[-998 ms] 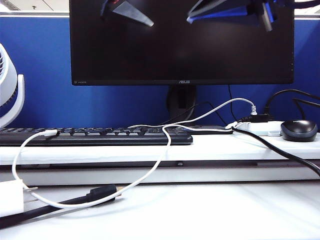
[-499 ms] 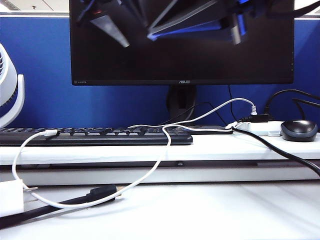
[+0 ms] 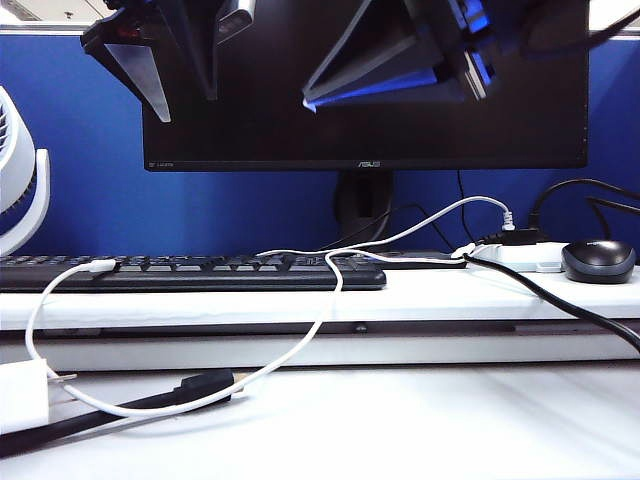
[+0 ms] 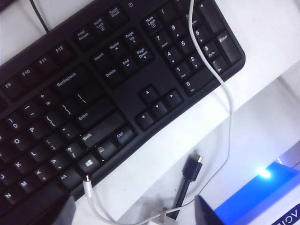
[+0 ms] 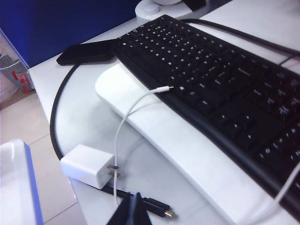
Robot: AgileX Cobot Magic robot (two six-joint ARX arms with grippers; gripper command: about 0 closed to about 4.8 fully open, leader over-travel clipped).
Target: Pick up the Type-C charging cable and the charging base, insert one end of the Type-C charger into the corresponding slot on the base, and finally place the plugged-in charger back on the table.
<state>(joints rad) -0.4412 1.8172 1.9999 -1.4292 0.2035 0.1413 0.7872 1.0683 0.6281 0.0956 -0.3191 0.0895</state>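
The charging base (image 3: 20, 395), a small white block with two prongs, lies at the front left of the table (image 3: 420, 430); it also shows in the right wrist view (image 5: 89, 165). The thin white Type-C charging cable (image 3: 300, 345) loops from its loose plug (image 3: 100, 265) on the keyboard, past the base, and up onto the ledge. The plug also appears in both wrist views (image 4: 89, 185) (image 5: 164, 88). My left gripper (image 3: 188, 100) (image 4: 140, 218) hangs open, high above the base and cable. My right gripper (image 3: 310, 100) (image 5: 131, 211) is shut and empty, high over the middle.
A black keyboard (image 3: 200, 270) sits on the raised ledge below the monitor (image 3: 360, 90). A thick black cable with a gold-tipped plug (image 3: 205, 383) (image 5: 157, 206) lies beside the base. At right are a power strip (image 3: 520, 255) and mouse (image 3: 598, 260). A fan (image 3: 20, 180) stands at far left.
Both grippers have dropped further into the top of the exterior view and shifted left. The base and the cable have not moved.
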